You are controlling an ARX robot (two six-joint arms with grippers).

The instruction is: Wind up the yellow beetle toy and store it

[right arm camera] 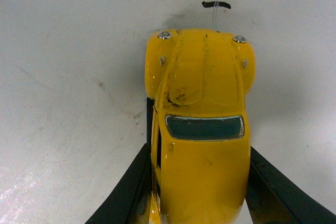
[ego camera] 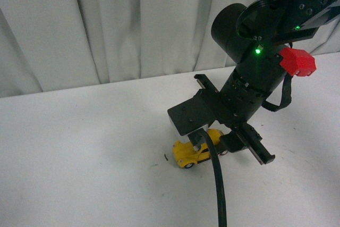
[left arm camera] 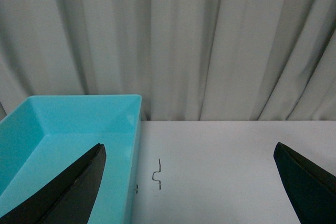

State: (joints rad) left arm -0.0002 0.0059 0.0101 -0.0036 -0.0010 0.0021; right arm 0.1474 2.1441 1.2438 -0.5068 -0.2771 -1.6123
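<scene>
This looks like a robotics lab test bench. A bare white table (ego camera: pixel 79 158) has a plain pale curtain (ego camera: pixel 133 25) hung as a backdrop behind it, a black robot arm (ego camera: pixel 249 83) above it, and a teal plastic bin (left arm camera: pixel 63 129) on it.

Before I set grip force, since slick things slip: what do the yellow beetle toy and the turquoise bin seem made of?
The yellow beetle toy: glossy yellow paint with dark scuffs on the hood, likely painted metal, possibly hard plastic. The turquoise bin: smooth, evenly coloured walls with a soft sheen, probably moulded plastic.
</scene>
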